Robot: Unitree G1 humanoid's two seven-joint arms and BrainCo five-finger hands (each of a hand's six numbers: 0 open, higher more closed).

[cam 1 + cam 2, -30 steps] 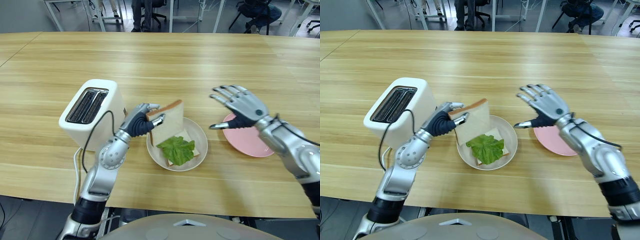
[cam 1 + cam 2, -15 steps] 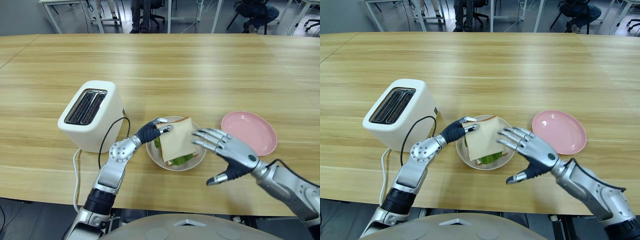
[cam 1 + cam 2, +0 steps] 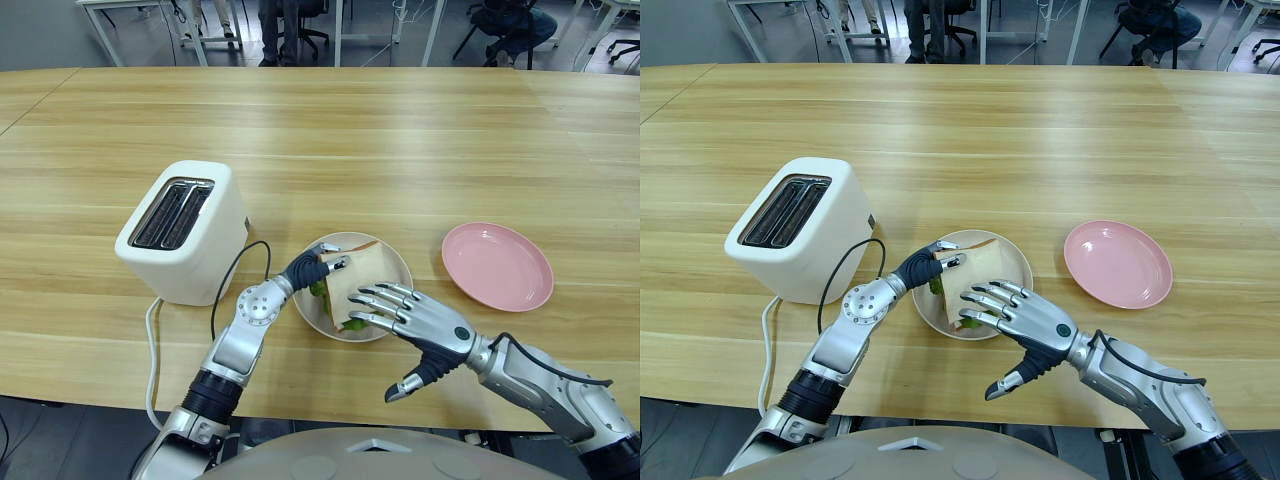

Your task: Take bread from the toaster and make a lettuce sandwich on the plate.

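Observation:
A white toaster [image 3: 182, 228] with empty slots stands at the left. To its right, a beige plate [image 3: 399, 266] holds a sandwich. Its top bread slice [image 3: 362, 272] lies nearly flat over the lettuce [image 3: 320, 290], which peeks out at the left and near edges. My left hand [image 3: 312, 268] is at the slice's left corner, its fingers pinched on that edge. My right hand [image 3: 418, 322] is open with fingers spread. It hovers at the plate's near side, and its fingertips lie over the slice's front edge.
An empty pink plate [image 3: 497, 266] sits to the right of the beige one. The toaster's white cord [image 3: 222, 295] runs across the table beside my left forearm. Bare wood stretches far behind, with chairs and desk legs beyond the far edge.
My left hand has lowered the upright bread slice flat onto the lettuce. My right hand has come down from above the pink plate to the sandwich's near side.

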